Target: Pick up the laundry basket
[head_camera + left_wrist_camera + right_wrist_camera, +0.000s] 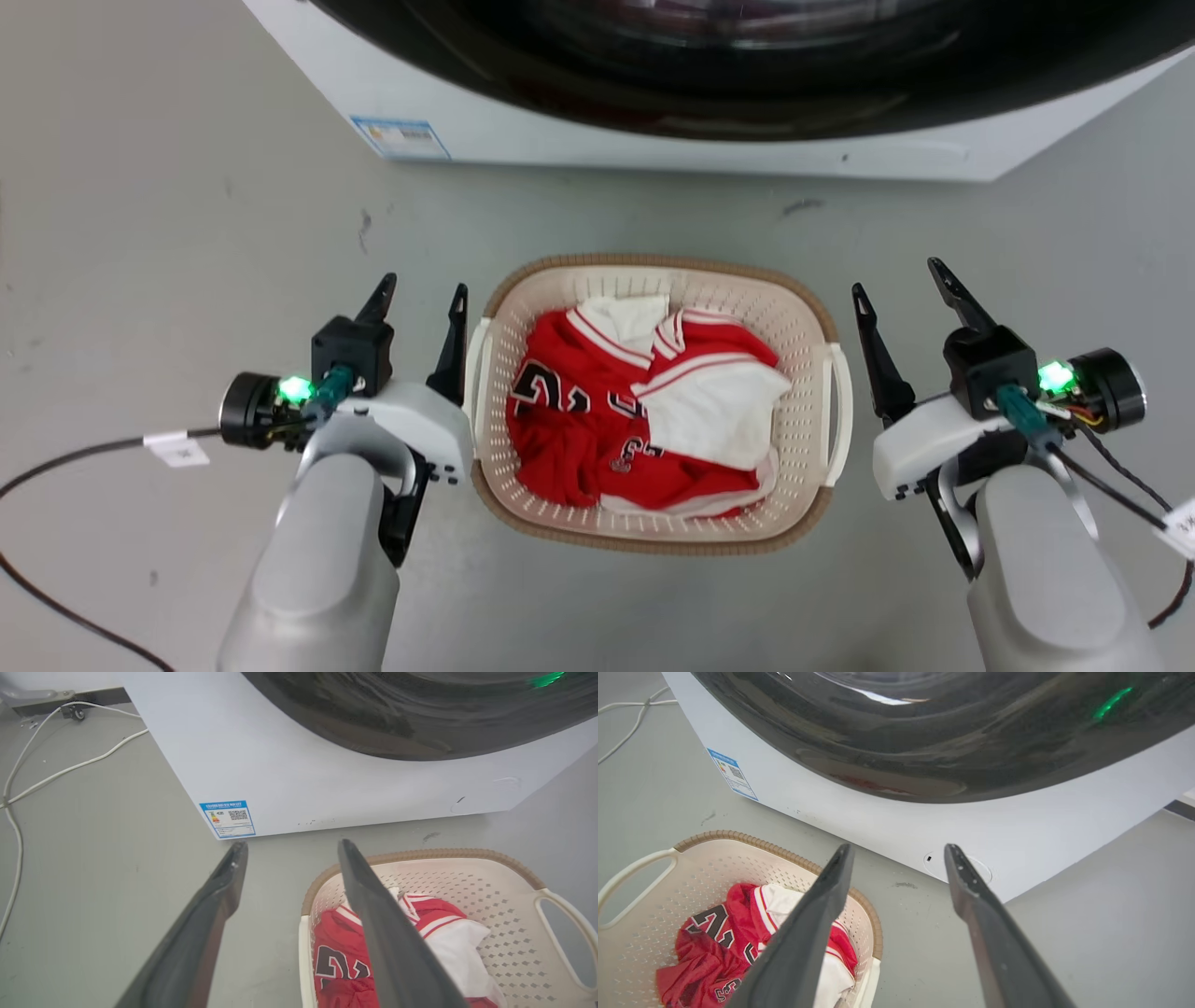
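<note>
Left hand (423, 285) at lower left of head view: two long dark fingers spread apart, tips pointing up view, empty. Right hand (895, 276) at lower right: mirrored pose, fingers likewise parted, empty. Hands roughly level, well apart. Pale grey left forearm (317, 560) and right forearm (1055, 569) rise from bottom edge. Green light (295, 389) lit on each wrist.

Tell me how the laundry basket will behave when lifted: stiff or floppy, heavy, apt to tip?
Probably stiff enough: the laundry basket looks like moulded perforated plastic. Likely light, since only a few red and white clothes lie inside. It may tilt if the two side handles rise unevenly.
</note>
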